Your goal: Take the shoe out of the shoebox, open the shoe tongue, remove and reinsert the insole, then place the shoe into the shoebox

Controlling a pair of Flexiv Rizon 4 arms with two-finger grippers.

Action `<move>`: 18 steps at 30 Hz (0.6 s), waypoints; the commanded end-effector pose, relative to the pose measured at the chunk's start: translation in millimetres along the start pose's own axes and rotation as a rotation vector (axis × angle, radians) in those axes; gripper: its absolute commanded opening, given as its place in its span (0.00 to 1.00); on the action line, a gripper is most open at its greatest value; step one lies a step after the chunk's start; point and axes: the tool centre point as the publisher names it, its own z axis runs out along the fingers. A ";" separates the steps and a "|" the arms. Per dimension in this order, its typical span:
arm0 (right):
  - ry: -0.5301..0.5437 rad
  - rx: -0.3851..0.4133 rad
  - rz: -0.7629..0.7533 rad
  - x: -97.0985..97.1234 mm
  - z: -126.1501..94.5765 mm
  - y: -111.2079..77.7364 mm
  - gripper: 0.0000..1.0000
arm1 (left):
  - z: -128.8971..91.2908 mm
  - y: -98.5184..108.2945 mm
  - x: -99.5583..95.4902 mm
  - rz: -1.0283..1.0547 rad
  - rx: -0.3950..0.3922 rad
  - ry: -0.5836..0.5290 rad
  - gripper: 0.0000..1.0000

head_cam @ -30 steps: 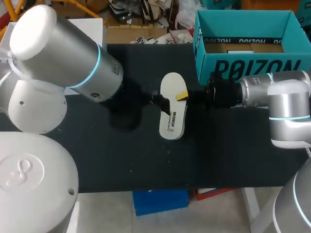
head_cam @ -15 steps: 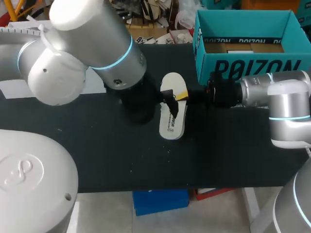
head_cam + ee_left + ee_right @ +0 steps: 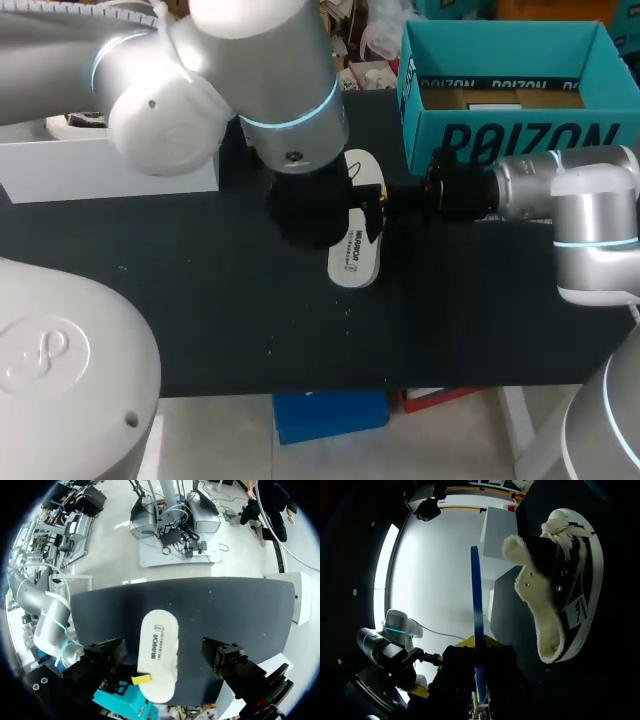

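The white insole [image 3: 354, 255] is held lengthwise above mid-table, and it shows printed side up under my left gripper [image 3: 164, 654]. That gripper hangs above it with its black fingers [image 3: 106, 654] wide apart, touching nothing. My right gripper [image 3: 382, 200] comes in from the right and is shut on the insole's side edge. In the right wrist view the insole [image 3: 476, 610] runs edge-on as a thin blue line between the fingers. Ahead of the right gripper lies a black shoe [image 3: 560, 580] with a fleece lining and white sole. In the head view the insole hides it.
The teal shoebox [image 3: 510, 140] stands open at the back right, close behind my right gripper. A white box [image 3: 110, 165] sits at the table's left side. The dark table top [image 3: 250, 320] stretches toward the near edge.
My left arm has swung to the right, from the table's left side to above the insole. The right arm and the insole have stayed where they were.
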 end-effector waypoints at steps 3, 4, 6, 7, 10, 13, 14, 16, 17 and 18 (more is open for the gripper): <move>-0.001 -0.003 0.000 -0.4 1.4 -0.2 0.00 | 13.8 7.4 -6.8 0.001 0.008 0.068 1.00; -0.001 -0.003 0.000 -0.4 1.4 -0.2 0.00 | 15.5 8.2 -6.8 0.005 0.006 0.065 1.00; -0.001 -0.003 0.000 -0.4 1.4 -0.2 0.00 | 20.1 10.4 -7.3 0.009 0.012 0.060 1.00; -0.001 -0.003 0.000 -0.4 1.4 -0.2 0.00 | 21.1 11.2 -7.6 0.009 0.013 0.060 1.00; -0.001 -0.003 0.000 -0.4 1.4 -0.2 0.00 | 23.1 14.1 -8.9 0.011 0.014 0.061 1.00; -0.001 -0.003 0.000 -0.4 1.4 -0.2 0.00 | 25.2 18.0 -10.9 0.019 0.015 0.061 1.00; -0.001 -0.003 0.000 -0.4 1.4 -0.2 0.00 | 25.6 19.6 -11.3 0.021 0.016 0.061 1.00; -0.001 -0.003 0.000 -0.4 1.4 -0.2 0.00 | 26.6 23.8 -11.8 0.027 0.017 0.062 1.00; -0.001 -0.003 0.000 -0.4 1.4 -0.2 0.00 | 26.9 25.9 -11.9 0.031 0.020 0.059 1.00; -0.001 -0.003 0.000 -0.4 1.4 -0.2 0.00 | 27.2 28.4 -11.9 0.036 0.021 0.063 1.00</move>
